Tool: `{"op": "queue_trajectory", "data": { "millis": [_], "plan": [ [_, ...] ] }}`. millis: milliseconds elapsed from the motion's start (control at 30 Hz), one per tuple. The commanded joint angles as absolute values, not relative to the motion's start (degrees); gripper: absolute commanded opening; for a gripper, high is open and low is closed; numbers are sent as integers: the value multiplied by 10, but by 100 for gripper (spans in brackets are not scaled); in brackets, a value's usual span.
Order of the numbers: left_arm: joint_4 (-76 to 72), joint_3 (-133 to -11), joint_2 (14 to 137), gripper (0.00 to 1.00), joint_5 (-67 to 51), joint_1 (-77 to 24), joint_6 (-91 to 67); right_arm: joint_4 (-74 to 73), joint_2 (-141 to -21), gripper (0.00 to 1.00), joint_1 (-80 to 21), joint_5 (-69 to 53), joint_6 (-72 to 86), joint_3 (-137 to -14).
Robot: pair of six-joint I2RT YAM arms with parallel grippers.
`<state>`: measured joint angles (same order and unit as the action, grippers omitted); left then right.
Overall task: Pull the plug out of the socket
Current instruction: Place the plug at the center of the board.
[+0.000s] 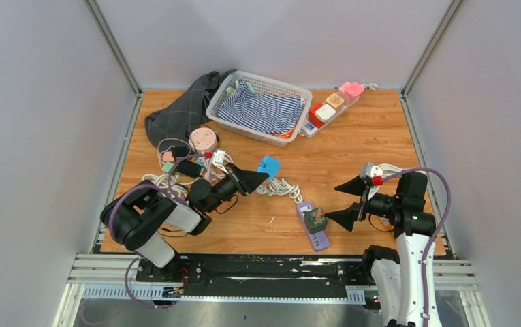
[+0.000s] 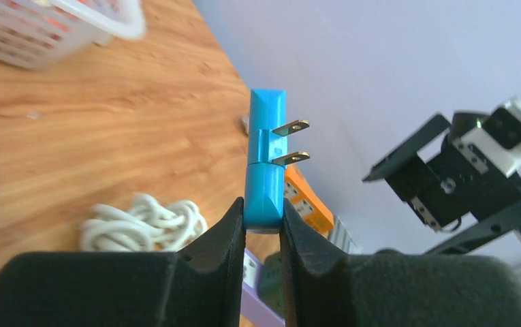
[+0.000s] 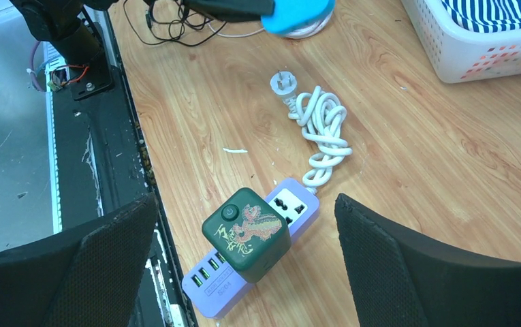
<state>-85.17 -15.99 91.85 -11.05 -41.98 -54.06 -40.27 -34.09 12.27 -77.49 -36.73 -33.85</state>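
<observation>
I've got the L gripper (image 1: 263,177) clamped tight on the blue plug (image 2: 265,177), fingers (image 2: 227,231) pinching its lower body from both sides. Its two brass prongs are bare and stick out sideways, in no socket. In the top view the plug sits at the gripper tip, left of centre on the table (image 1: 380,136), just far of the white cord coil (image 1: 281,187).

R gripper (image 1: 346,201) is spread wide w/ nothing in it. It's on the near right, pointing left, and in its wrist cam the fingers frame the purple power strip (image 3: 291,204) w/o touching it. The strip lies flat near the front edge, btwn the two arms, well apart from the blue plug. A green cube adapter (image 3: 247,235) w/ a dragon print is seated on its middle. One socket next to the adapter shows open, and there's a row of USB ports at the near end. The white cord runs from the strip's far end, and its loose plug lies on the wood.

Far side: white basket (image 1: 244,129) w/ striped cloth (image 1: 261,109), a dark bag (image 1: 182,112) to its left, and a white strip w/ coloured adapters (image 1: 329,109) to its right. Cable tangle (image 1: 176,163) at far left by the L arm.
</observation>
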Motion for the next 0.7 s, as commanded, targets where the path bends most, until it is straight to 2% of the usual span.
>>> {"op": "queue_trajectory", "data": {
  "millis": [0, 233, 400, 667],
  "plan": [
    [-844, -128, 867, 0, -116, -356, -558, -403, -335, 100, 128, -770, -375, -330],
    [-681, -148, 759, 0, -154, -284, -546, -403, -335, 100, 128, -767, -380, -327],
    [-380, -255, 661, 0, -158, -227, -457, -403, -332, 100, 128, -765, -381, -326],
    [-314, -300, 591, 0, -61, -159, -376, -402, -334, 100, 128, -762, -384, -324]
  ]
}}
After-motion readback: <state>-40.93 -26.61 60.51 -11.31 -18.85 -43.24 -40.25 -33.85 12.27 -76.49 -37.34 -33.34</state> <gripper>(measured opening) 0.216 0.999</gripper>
